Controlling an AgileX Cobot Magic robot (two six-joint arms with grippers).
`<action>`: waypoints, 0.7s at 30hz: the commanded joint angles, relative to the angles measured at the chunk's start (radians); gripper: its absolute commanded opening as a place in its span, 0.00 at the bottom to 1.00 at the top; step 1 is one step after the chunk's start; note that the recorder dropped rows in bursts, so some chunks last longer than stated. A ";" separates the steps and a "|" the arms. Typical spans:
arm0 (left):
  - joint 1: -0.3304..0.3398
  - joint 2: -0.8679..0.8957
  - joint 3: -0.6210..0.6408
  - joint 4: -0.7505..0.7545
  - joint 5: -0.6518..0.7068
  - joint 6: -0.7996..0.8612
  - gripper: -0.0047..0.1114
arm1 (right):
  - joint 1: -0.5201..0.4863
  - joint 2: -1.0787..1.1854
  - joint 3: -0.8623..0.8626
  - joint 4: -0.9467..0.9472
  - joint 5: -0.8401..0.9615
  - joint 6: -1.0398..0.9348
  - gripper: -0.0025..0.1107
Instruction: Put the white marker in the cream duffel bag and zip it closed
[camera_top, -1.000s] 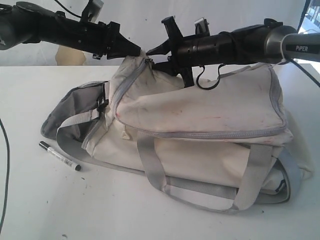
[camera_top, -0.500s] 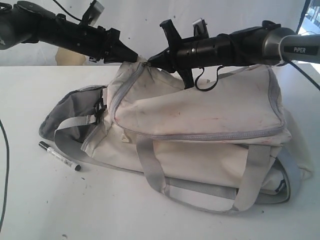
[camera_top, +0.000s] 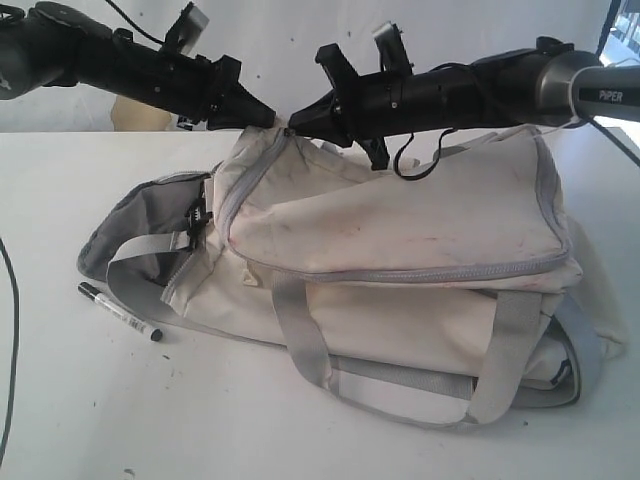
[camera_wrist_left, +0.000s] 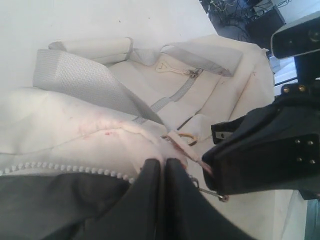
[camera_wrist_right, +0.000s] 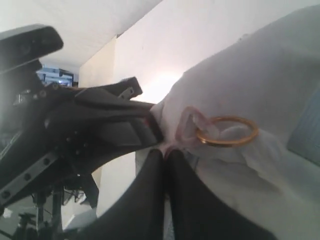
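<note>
A broad white counter (camera_top: 300, 445) fills most of the exterior view, its surface marked with a few small dark specks (camera_top: 128, 470) near the front edge. A thin black cable (camera_top: 14, 330) curves down across the counter at the far left. Behind the counter rises a plain white wall (camera_top: 290, 30), with a tan, cardboard-coloured panel (camera_top: 140, 112) leaning at its foot on the left. At the far upper right, a narrow strip of window (camera_top: 622, 35) shows. In the left wrist view, dark equipment with tangled cables (camera_wrist_left: 240, 15) sits beyond the counter's edge.
</note>
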 joint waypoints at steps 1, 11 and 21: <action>0.004 -0.015 -0.002 -0.002 0.015 -0.017 0.04 | -0.008 -0.035 -0.003 0.006 0.060 -0.145 0.02; 0.004 -0.015 -0.002 -0.051 0.015 -0.081 0.04 | -0.006 -0.053 -0.001 -0.103 0.092 -0.147 0.02; 0.004 -0.015 -0.002 -0.107 0.011 -0.226 0.04 | 0.016 -0.053 -0.001 -0.155 0.108 -0.169 0.02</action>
